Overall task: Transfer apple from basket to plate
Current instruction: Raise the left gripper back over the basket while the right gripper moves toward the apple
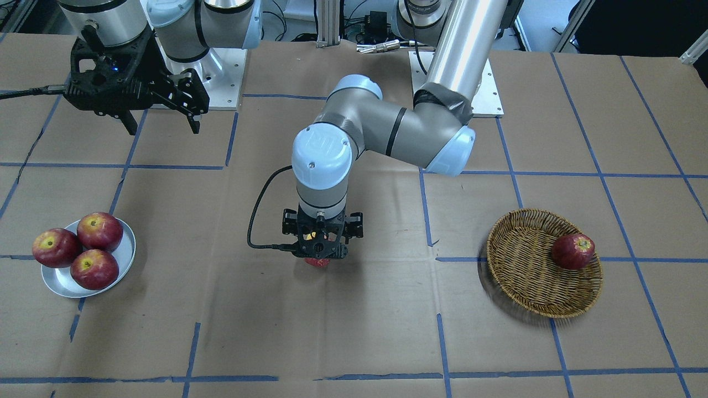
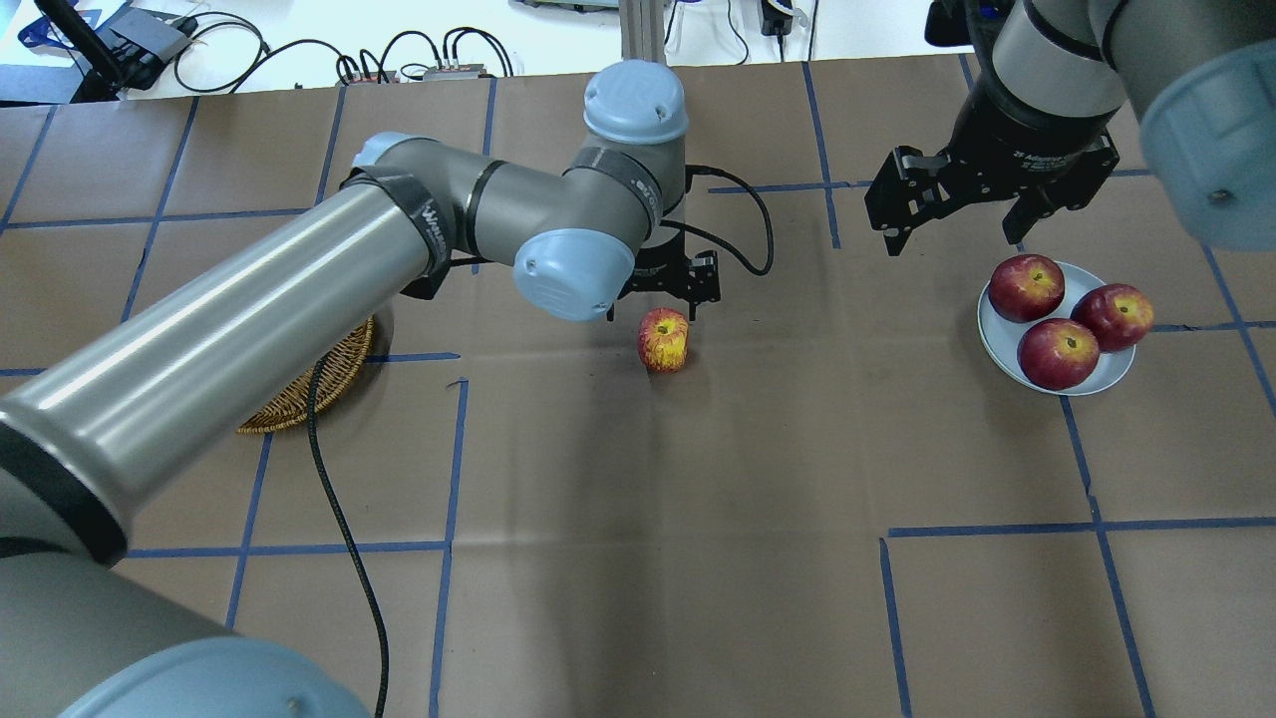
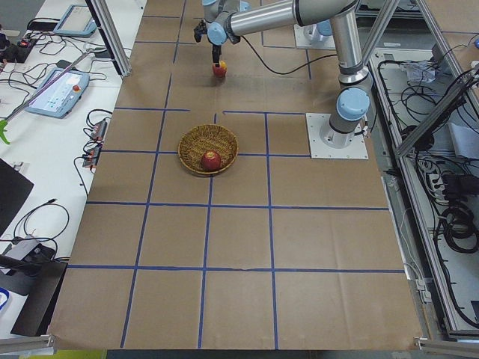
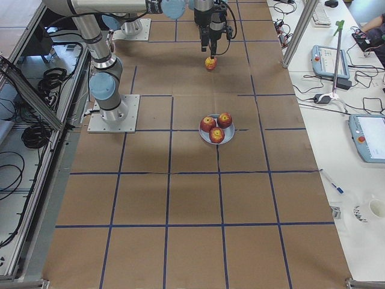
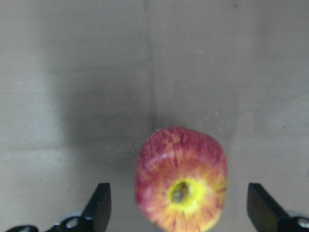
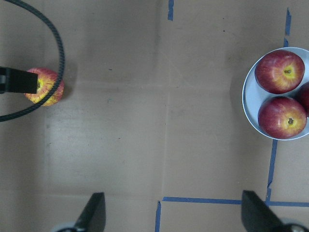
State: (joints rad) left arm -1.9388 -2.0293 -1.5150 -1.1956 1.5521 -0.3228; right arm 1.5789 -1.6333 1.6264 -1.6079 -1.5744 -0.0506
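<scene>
The apple, streaky pinkish-red with a yellow patch around its stem, rests on the brown paper at the table's middle. In the left wrist view the apple lies between the fingers and touches neither. My left gripper is open just above it. The basket holds one dark red apple. The plate carries three glossy red apples. My right gripper hangs open and empty beside the plate; in the right wrist view, the gripper looks down on plate and apple.
The left arm's black cable hangs in the air by the arm. Blue tape lines divide the brown paper into squares. The arm bases stand on metal plates at the robot's side.
</scene>
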